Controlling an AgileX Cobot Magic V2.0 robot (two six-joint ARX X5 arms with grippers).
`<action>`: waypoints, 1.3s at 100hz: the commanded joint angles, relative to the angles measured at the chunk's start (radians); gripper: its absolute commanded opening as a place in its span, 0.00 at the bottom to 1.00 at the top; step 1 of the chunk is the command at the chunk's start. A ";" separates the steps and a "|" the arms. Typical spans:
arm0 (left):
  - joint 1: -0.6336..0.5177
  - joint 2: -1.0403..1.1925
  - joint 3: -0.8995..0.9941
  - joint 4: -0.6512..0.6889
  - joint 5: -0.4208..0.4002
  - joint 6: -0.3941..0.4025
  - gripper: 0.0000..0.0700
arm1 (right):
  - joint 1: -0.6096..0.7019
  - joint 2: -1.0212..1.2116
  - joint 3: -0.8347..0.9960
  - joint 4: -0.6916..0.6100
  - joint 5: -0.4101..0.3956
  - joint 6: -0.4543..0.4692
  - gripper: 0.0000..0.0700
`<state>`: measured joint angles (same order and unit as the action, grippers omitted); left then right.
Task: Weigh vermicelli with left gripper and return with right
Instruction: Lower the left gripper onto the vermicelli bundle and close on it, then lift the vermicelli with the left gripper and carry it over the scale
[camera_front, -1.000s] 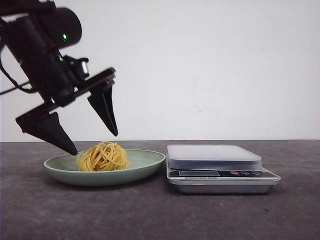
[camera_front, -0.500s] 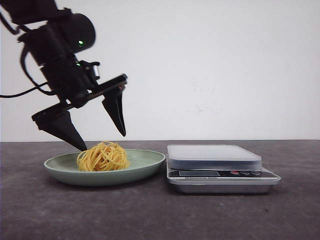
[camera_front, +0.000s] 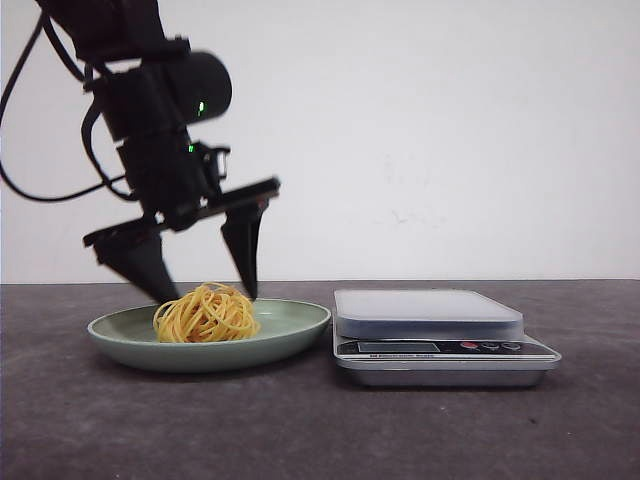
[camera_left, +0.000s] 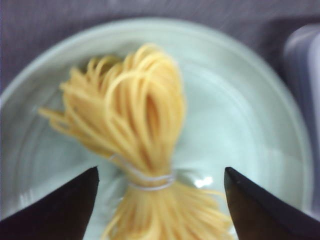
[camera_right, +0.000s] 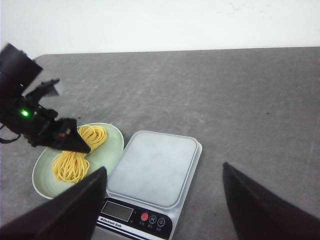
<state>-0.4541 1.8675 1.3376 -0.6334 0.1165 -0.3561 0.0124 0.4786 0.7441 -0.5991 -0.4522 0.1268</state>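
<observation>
The vermicelli (camera_front: 206, 313) is a yellow nest tied with a thin white band, lying on the pale green plate (camera_front: 290, 322). It shows close up in the left wrist view (camera_left: 145, 135) and small in the right wrist view (camera_right: 75, 157). My left gripper (camera_front: 212, 296) is open, its two black fingers straddling the nest with their tips just above the plate; in its wrist view (camera_left: 160, 175) the tips stand either side of the tied middle, apart from it. My right gripper (camera_right: 164, 172) is open and empty, raised in front of the scale (camera_right: 152, 170). It is out of the front view.
A silver digital scale (camera_front: 430, 325) with a pale weighing platform stands right of the plate on the dark grey table (camera_front: 320, 430). Its buttons and display face the front. A white wall is behind.
My left gripper has moved right and down a little, over the vermicelli, and now straddles it. The vermicelli, the plate and the scale have not moved.
</observation>
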 joint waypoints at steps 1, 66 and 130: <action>-0.006 0.019 0.017 0.005 -0.014 0.004 0.67 | 0.002 0.004 0.019 0.000 -0.004 -0.011 0.66; -0.011 0.026 0.017 0.001 -0.012 0.049 0.01 | 0.002 0.004 0.019 -0.004 0.000 -0.012 0.66; -0.034 -0.132 0.262 0.004 0.459 -0.061 0.01 | 0.002 0.004 0.019 -0.009 0.007 -0.011 0.66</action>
<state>-0.4774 1.7130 1.5761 -0.6594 0.4770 -0.3351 0.0124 0.4786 0.7441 -0.6167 -0.4454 0.1268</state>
